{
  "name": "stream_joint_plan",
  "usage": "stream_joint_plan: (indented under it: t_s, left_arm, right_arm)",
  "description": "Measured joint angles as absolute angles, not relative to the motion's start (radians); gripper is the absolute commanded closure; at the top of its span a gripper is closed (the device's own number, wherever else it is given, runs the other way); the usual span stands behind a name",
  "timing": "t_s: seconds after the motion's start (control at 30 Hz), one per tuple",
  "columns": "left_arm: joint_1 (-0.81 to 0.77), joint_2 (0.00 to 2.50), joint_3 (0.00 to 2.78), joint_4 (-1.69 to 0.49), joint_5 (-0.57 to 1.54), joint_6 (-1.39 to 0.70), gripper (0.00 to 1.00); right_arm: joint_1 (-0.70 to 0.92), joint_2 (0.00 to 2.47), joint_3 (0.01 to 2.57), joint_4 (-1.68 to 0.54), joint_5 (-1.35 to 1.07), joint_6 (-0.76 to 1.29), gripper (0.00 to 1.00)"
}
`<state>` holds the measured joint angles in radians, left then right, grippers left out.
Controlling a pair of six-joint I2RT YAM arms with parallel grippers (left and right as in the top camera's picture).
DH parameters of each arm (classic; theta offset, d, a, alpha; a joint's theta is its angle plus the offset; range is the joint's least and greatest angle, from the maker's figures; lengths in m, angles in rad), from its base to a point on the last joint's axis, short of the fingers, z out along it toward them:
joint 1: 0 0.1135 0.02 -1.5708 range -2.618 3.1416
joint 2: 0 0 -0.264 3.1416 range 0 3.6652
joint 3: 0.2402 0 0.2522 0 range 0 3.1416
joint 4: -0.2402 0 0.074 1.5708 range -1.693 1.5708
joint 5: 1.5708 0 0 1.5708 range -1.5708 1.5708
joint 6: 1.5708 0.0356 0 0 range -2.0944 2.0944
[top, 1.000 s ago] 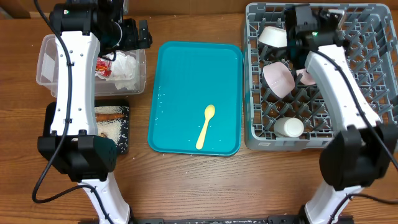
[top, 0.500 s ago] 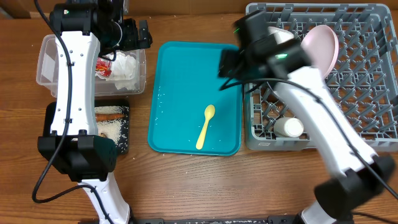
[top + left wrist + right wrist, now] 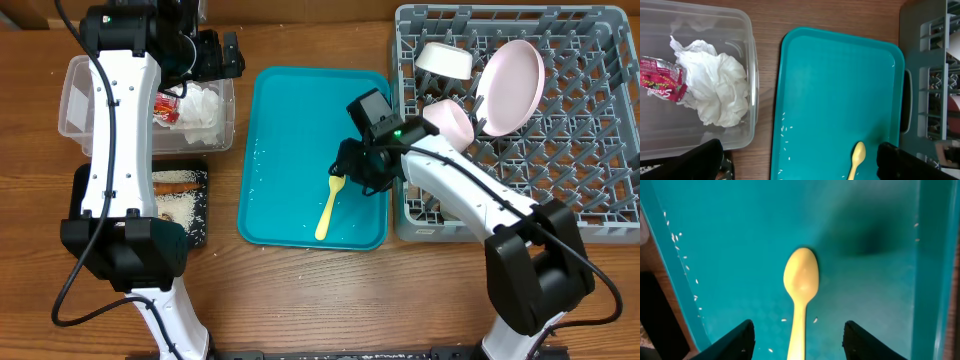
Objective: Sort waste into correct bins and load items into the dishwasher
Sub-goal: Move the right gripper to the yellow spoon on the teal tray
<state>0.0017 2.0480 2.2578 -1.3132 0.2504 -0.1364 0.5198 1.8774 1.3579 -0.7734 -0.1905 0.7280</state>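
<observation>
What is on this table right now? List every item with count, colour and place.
teal tray: 1, teal, table centre
spoon: 1, pale yellow, on the teal tray
clear tub: 1, clear, far left
napkin: 1, white, in the tub
wrapper: 1, red-and-silver, in the tub beside the napkin
black tray: 1, black, left, on the robot's side of the tub
rice grains: many, white, in the black tray; a few on the teal tray
food scrap: 1, orange-brown, in the black tray
dish rack: 1, grey, right
plate: 1, pinkish white, on edge in the rack
bowls: 2, one white and one pink, in the rack
left gripper: open, above the tub's edge
right gripper: open, astride the spoon
</observation>
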Motion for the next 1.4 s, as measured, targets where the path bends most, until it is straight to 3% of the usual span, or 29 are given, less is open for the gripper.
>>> stream_joint_plan:
  t_s: [0.27, 0.73, 0.93, 1.1, 1.17, 1.4]
  left_arm:
    - [0.002, 2.048, 2.258, -1.313, 0.25, -0.136, 0.0]
    - [0.002, 2.048, 2.258, -1.313, 0.25, -0.136, 0.0]
    - [0.002, 2.048, 2.258, -1.313, 0.25, -0.136, 0.0]
    - [0.002, 2.048, 2.258, -1.313, 0.25, -0.136, 0.0]
    - [0.002, 2.048, 2.258, -1.313, 0.25, -0.136, 0.0]
    - [0.002, 2.048, 2.258, -1.313, 0.25, -0.136, 0.0]
  right_arm:
    - [0.524, 1.879, 1.25, -0.617, -0.215, 0.783, 0.41]
    - [0.531, 1.974, 1.251, -0.541, -0.268, 0.808, 0.41]
    - [0.544, 1.996, 1.255, -0.486, -0.302, 0.811, 0.58]
    - [0.555, 2.018, 1.258, -0.473, -0.32, 0.815, 0.89]
    - [0.556, 2.025, 1.258, -0.474, -0.324, 0.815, 0.96]
    - [0.557, 2.032, 1.26, -0.481, -0.337, 0.811, 0.96]
